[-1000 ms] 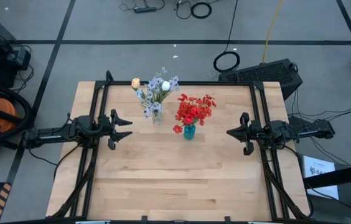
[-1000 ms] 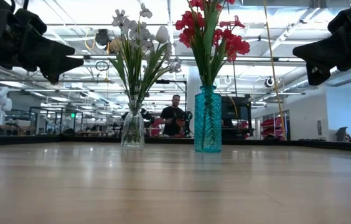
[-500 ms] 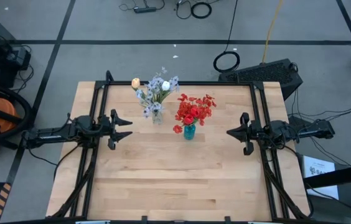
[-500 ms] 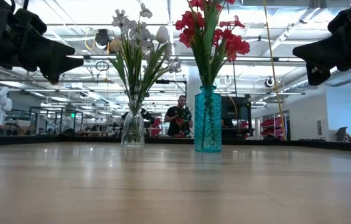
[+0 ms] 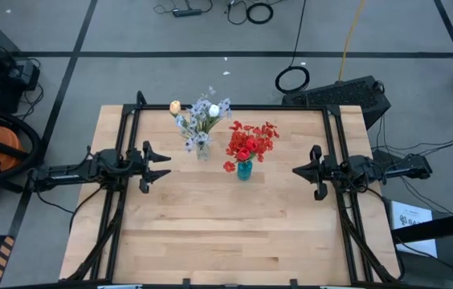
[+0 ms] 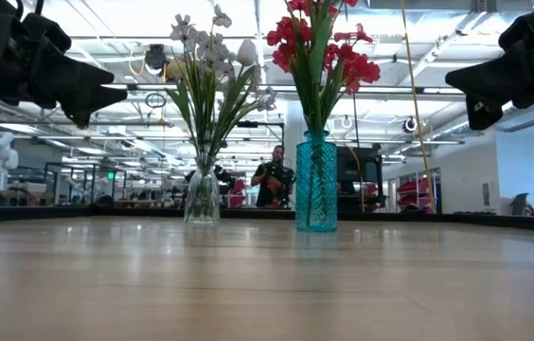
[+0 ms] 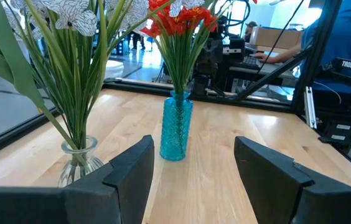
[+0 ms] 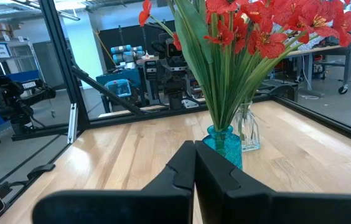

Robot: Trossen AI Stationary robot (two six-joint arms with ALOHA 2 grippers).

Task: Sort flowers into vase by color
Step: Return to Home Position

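Observation:
Red flowers [image 5: 250, 142] stand with their green stems in a teal glass vase [image 5: 244, 169] near the table's middle; the low view shows the vase [image 6: 315, 182] upright. Pale lavender-white sprays and cream buds [image 5: 201, 112] stand in a clear glass vase [image 5: 202, 148] to its left, also upright [image 6: 202, 196]. My left gripper [image 5: 161, 167] hovers open above the table's left side, pointing at the vases [image 7: 191, 168]. My right gripper [image 5: 300, 171] hovers shut at the table's right side, pointing at the teal vase [image 8: 194, 163].
A black metal frame [image 5: 134, 108] runs along the table's left, right and far edges. Bare wood [image 5: 226, 233] stretches across the near half of the table. In the low view a person [image 6: 272, 178] stands in the room far beyond the table.

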